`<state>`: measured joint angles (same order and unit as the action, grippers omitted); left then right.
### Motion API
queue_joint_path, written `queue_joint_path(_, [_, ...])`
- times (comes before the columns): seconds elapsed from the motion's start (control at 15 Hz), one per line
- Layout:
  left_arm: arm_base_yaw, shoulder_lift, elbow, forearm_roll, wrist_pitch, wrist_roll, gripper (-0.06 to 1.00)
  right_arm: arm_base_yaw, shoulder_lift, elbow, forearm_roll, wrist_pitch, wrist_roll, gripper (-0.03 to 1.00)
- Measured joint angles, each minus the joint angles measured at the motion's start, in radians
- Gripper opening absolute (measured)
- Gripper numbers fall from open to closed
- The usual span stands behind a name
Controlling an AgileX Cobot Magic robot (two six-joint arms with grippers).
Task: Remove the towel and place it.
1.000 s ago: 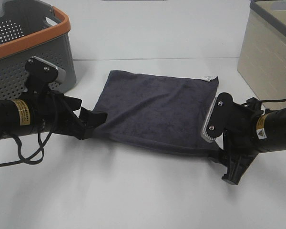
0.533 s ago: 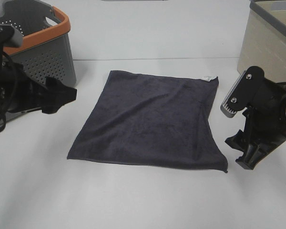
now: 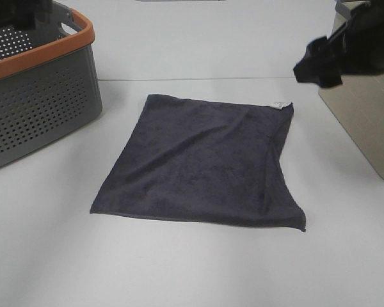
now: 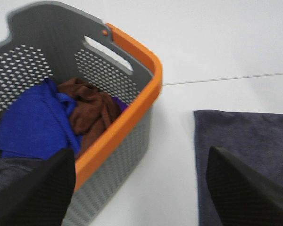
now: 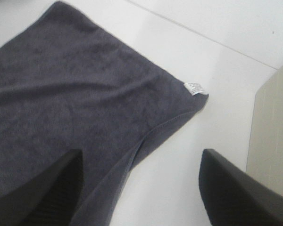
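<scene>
The towel [image 3: 205, 160] is a dark charcoal cloth lying spread flat on the white table, its white tag [image 3: 281, 105] at the far right corner. Nothing touches it. My right gripper [image 3: 319, 65] hangs high at the upper right, in front of the beige bin. In the right wrist view it [image 5: 137, 188] is open above the towel [image 5: 61, 94] and tag [image 5: 194, 88]. My left gripper [image 4: 137, 197] is open over the gap between basket and towel [image 4: 245, 141], with nothing between its fingers. The exterior view shows only a dark part of the left arm [image 3: 16, 11].
A grey perforated basket with an orange rim [image 3: 45, 48] stands at the left; it holds blue [image 4: 33, 122] and brown [image 4: 92, 106] cloths. A beige bin [image 3: 361, 115] stands at the right edge, close to the towel's tag corner.
Both grippers left the towel's near corners and rose away, the left toward the basket, the right toward the beige bin. The towel's near edge settled flat.
</scene>
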<state>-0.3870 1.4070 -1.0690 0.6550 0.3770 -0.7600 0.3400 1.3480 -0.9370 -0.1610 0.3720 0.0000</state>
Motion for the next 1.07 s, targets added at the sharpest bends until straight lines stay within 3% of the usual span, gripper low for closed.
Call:
queue_joint_path(0.07, [0.023, 0.021, -0.095, -0.128, 0.116, 0.172, 0.72, 0.000, 0.032, -0.088, -0.019, 0.069, 0.056, 0.69])
queue_joint_path(0.13, [0.040, 0.034, -0.133, -0.190, 0.161, 0.247, 0.72, 0.000, 0.055, -0.124, -0.025, 0.102, 0.073, 0.69])
queue_joint_path(0.27, [0.135, 0.112, -0.301, -0.477, 0.351, 0.559, 0.72, 0.000, 0.168, -0.322, -0.035, 0.275, 0.098, 0.69])
queue_joint_path(0.4, [0.223, 0.166, -0.425, -0.655, 0.451, 0.716, 0.72, -0.007, 0.287, -0.522, -0.033, 0.471, 0.091, 0.69])
queue_joint_path(0.6, [0.332, 0.185, -0.535, -0.731, 0.533, 0.760, 0.73, -0.063, 0.455, -0.821, 0.049, 0.717, 0.023, 0.70])
queue_joint_path(0.73, [0.390, 0.185, -0.568, -0.743, 0.626, 0.798, 0.77, -0.127, 0.524, -0.951, 0.126, 0.816, 0.017, 0.70])
queue_joint_path(0.87, [0.438, 0.185, -0.578, -0.747, 0.720, 0.820, 0.79, -0.186, 0.536, -0.988, 0.139, 0.837, 0.017, 0.70])
queue_joint_path(1.07, [0.490, 0.188, -0.578, -0.769, 0.833, 0.848, 0.80, -0.197, 0.499, -0.981, 0.145, 0.843, 0.000, 0.70])
